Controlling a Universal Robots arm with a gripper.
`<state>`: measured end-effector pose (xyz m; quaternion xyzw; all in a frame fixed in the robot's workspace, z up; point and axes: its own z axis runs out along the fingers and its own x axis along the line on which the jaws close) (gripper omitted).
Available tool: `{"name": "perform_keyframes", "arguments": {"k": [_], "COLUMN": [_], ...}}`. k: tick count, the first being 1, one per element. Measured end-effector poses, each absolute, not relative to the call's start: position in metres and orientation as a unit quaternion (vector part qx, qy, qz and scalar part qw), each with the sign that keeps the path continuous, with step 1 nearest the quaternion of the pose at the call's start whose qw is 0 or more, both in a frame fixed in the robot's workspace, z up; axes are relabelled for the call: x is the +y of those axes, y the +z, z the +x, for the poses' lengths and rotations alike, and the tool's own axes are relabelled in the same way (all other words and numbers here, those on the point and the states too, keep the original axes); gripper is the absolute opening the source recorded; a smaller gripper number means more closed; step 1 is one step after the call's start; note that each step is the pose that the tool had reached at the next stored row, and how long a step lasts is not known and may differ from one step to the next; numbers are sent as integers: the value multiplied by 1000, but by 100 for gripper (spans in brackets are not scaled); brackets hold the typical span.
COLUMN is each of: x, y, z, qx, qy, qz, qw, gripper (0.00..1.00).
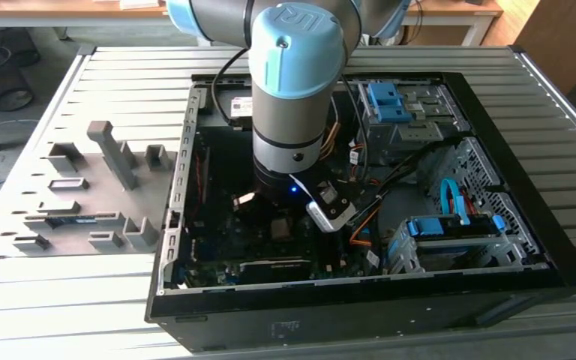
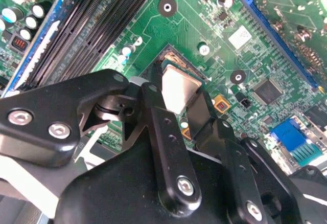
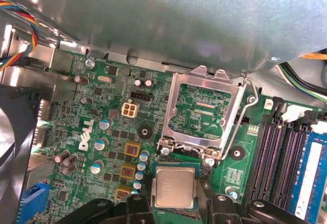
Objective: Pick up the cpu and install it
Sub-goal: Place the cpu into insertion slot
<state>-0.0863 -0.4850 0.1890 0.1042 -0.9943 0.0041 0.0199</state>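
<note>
I count one open black computer case (image 1: 368,319) and one green motherboard (image 3: 76,116) beneath my tool (image 3: 174,199), which is closed on the edges of the single small flat silver-topped square cpu (image 3: 174,183). One raised silver socket frame (image 3: 176,101) sits just past the tips. I judge the cpu light, stiff and fragile underneath, so it should be held by the edges only.
</note>
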Motion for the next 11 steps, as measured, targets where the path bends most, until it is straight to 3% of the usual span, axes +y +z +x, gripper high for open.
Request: {"name": "perform_keyframes", "arguments": {"k": [11], "x": [-485], "y": [189], "z": [-86], "qx": [-994], "qy": [4], "qz": [104], "qw": [20], "gripper": [44]}}
